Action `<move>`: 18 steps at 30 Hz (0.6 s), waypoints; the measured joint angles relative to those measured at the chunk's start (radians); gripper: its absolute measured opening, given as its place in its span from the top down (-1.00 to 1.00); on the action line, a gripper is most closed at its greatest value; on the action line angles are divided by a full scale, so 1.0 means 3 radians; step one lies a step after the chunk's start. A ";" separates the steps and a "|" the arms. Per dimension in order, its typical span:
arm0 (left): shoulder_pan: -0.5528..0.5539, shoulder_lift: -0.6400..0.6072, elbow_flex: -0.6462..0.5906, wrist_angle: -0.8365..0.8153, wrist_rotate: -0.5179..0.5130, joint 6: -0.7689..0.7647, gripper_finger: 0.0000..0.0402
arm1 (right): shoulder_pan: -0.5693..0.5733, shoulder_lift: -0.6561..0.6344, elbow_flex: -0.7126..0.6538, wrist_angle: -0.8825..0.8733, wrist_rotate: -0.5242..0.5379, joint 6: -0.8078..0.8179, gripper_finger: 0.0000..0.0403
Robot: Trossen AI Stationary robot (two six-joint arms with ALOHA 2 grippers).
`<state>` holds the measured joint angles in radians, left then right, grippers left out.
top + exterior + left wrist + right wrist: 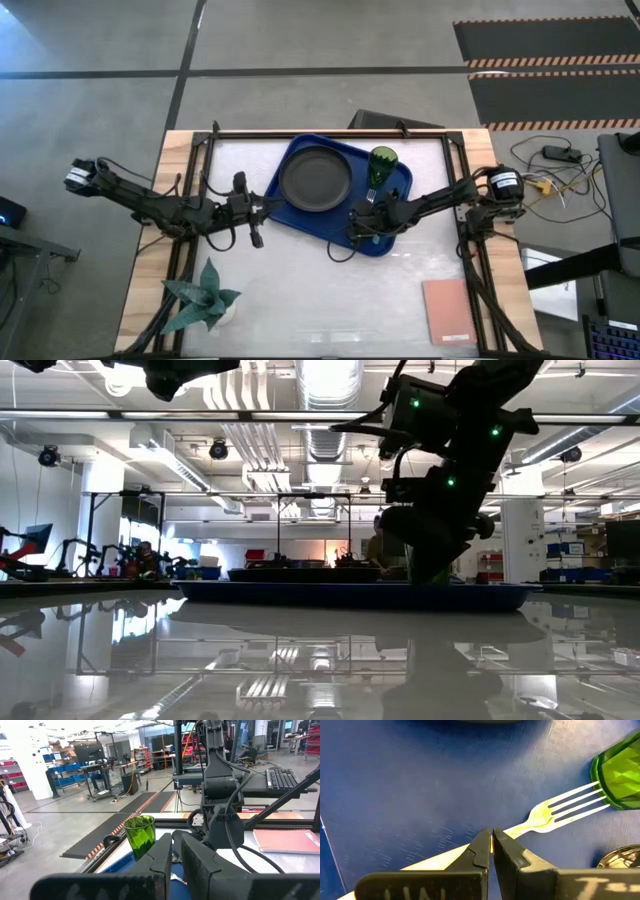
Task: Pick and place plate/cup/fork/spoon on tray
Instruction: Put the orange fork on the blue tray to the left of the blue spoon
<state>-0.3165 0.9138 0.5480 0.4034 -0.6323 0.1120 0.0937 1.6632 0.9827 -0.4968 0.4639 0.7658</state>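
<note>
Clenched on the fork (555,812), right gripper (491,842) low over the blue tray (395,225), fingers pinching the handle while the tines lie just beside the green cup (381,163), perhaps touching its base. Left gripper (176,852) pressed shut on nothing visible, waiting above the table just beside the tray's left edge. Plate (316,179) already seated on the tray, cup upright near the far rim; spoon partly in view on the tray. Likely stage: setting the fork down. Risk from here: a sideways drag before letting go could push the tines into the cup and tip or slide it, since that tumbler looks light. Release from height might bounce the fork onto the plate or off the low rim.
</note>
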 joint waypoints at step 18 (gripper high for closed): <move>-0.0001 0.0000 0.0000 -0.0006 0.0000 0.0000 0.88 | 0.0031 0.0002 -0.0001 -0.0172 -0.0051 -0.0035 0.96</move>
<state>-0.3168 0.9138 0.5480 0.4015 -0.6323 0.1120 0.1028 1.6638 0.9825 -0.5483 0.4485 0.7554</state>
